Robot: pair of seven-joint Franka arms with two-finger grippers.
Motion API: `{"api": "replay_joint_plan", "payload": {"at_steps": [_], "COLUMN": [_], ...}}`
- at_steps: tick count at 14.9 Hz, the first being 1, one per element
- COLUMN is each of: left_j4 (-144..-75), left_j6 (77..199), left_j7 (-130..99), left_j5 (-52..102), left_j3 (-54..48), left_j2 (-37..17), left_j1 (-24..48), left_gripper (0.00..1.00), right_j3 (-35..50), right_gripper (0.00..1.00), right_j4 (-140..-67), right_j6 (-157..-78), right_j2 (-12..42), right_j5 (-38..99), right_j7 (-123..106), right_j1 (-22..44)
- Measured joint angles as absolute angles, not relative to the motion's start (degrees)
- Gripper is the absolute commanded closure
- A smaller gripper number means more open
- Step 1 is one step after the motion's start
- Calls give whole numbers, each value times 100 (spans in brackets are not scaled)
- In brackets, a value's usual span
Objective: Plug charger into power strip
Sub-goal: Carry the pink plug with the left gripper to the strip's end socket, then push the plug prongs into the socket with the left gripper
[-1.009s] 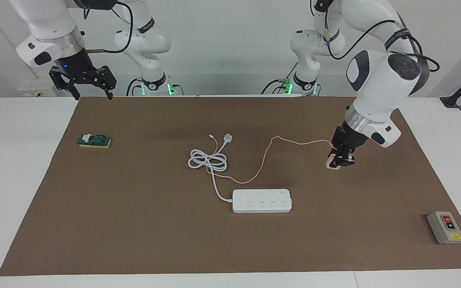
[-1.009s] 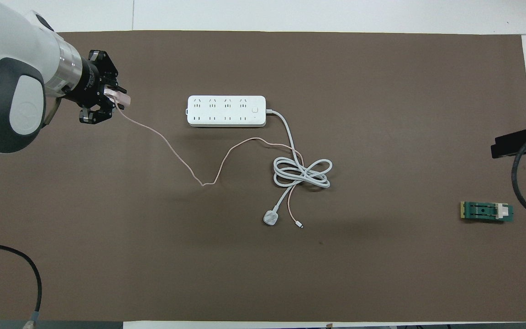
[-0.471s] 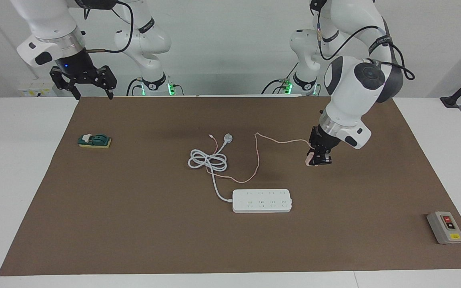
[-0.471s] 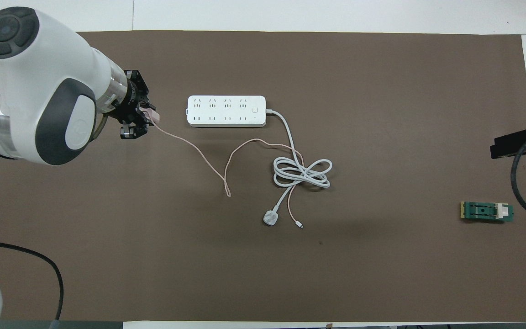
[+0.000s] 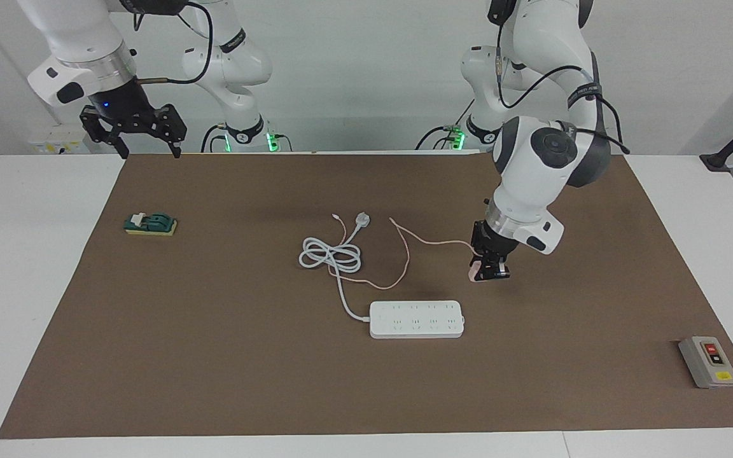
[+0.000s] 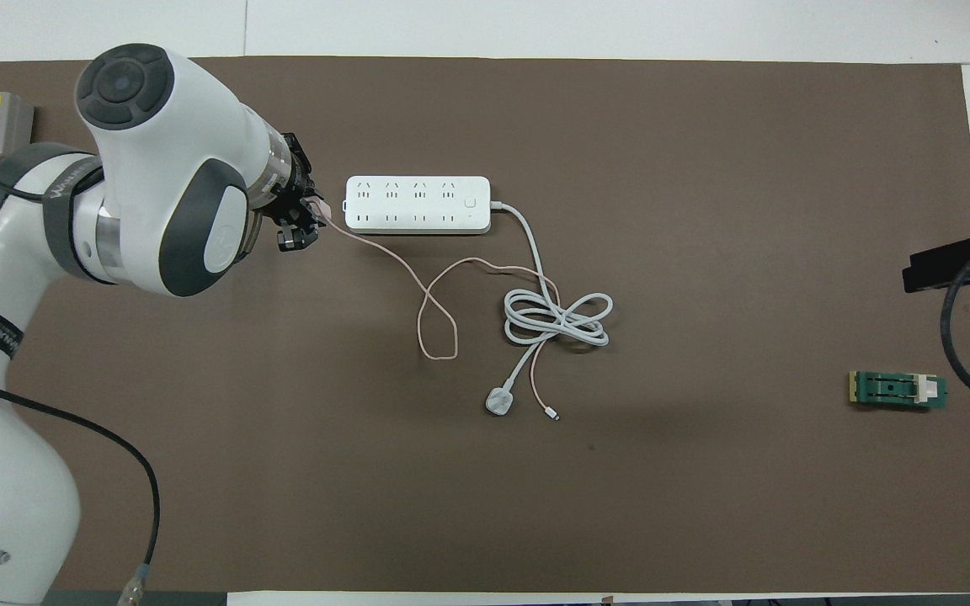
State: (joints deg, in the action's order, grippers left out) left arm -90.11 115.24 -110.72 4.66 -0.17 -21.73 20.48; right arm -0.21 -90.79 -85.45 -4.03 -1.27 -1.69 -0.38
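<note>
A white table (image 5: 35, 267) under a brown mat (image 5: 214, 356), plain pale wall (image 5: 373, 57).

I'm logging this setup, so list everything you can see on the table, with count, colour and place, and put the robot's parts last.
charger: one, pale pink, held in the left gripper above the mat, beside the strip's end
charger cable: one, pink, looped on the mat
strip: one, white, mid mat
strip cord: one, white, coiled nearer the robots than the strip, ending in a plug
switch box: one, grey, left arm's end
green block: one, right arm's end
mat: one, brown
left gripper: shut on charger
right gripper: open, waiting over the mat's edge
</note>
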Motion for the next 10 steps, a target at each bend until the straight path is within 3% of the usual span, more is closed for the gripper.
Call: {"api": "replay_joint_plan", "payload": {"at_steps": [4,10], "left_j4": [-8549,-8453], "left_j6": [11504,11506], "left_j7": [-11192,-11248], "left_j5": [392,372], "left_j3": [-1,10], "left_j2": [-2631,-2875], "left_j1": [2097,2111], "left_gripper": [100,100], "right_j3": [-20,-15], "right_gripper": [0,0], "right_j4": [-9079,-9081], "right_j6": [-8541,-8530], "right_j2": [-403,-403], "right_j5": [-126,-112], "right_j7": [-169,-169], "right_j1": [-38,-37]}}
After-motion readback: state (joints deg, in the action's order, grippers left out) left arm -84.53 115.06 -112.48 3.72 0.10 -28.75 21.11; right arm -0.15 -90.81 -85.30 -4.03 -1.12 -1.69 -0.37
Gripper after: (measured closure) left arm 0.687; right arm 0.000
